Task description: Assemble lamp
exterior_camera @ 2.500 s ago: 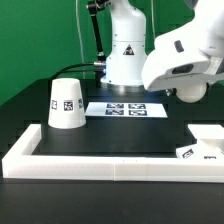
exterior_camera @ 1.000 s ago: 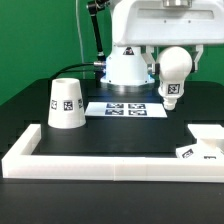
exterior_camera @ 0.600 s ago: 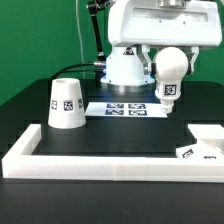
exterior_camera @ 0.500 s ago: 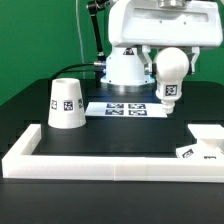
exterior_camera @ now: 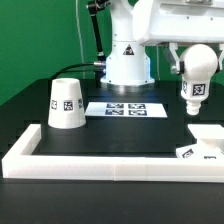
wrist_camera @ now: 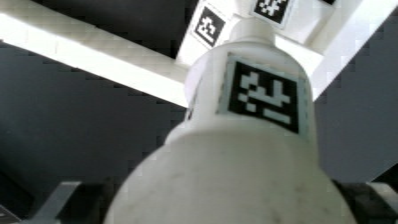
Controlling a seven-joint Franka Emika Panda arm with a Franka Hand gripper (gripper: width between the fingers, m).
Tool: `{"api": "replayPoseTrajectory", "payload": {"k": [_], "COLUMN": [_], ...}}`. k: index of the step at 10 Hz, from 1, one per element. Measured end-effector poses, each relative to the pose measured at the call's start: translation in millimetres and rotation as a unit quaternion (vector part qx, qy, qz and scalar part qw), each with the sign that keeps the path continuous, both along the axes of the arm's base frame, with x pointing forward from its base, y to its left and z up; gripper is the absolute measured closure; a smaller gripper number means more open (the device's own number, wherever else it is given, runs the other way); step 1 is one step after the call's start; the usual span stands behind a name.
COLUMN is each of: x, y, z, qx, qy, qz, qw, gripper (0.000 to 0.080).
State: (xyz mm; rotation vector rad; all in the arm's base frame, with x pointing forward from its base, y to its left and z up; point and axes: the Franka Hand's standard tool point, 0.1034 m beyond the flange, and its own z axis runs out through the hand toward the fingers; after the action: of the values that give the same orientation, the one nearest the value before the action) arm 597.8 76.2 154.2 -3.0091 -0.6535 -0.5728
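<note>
My gripper [exterior_camera: 197,55] is shut on the ball end of the white bulb [exterior_camera: 195,78] and holds it in the air, stem down, with a tag on the stem. It hangs above the flat square base [exterior_camera: 205,146], which lies at the exterior view's right; there is a clear gap between them. In the wrist view the bulb [wrist_camera: 249,130] fills the picture between my gripper [wrist_camera: 217,208] fingers, and the tagged base [wrist_camera: 222,22] lies beyond its tip. The cone shade [exterior_camera: 66,103] stands on the table at the exterior view's left.
The marker board [exterior_camera: 127,108] lies in front of the arm's pedestal [exterior_camera: 126,62]. The long white bar frame [exterior_camera: 110,161] runs along the front and up both sides; it also shows in the wrist view [wrist_camera: 98,55].
The arm has carried the bulb toward the exterior view's right, from above the marker board's end to above the base. The shade and base have not moved.
</note>
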Motion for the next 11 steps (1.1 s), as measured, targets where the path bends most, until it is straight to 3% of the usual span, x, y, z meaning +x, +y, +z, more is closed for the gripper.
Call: {"api": "replayPoseTrajectory", "payload": {"k": [2, 6, 11], "x": [0.4, 27.8, 27.2], "y": [-0.1, 8.4, 8.8], "z": [-0.8, 3.5, -3.2], "qx": [-0.002, -0.011, -0.009], "qy": [0.000, -0.025, -0.038], "qz": [0.005, 0.036, 0.032], "qw": [1.000, 0.999, 0.999], "gripper": [0.0222, 0.0222, 0.0222]}}
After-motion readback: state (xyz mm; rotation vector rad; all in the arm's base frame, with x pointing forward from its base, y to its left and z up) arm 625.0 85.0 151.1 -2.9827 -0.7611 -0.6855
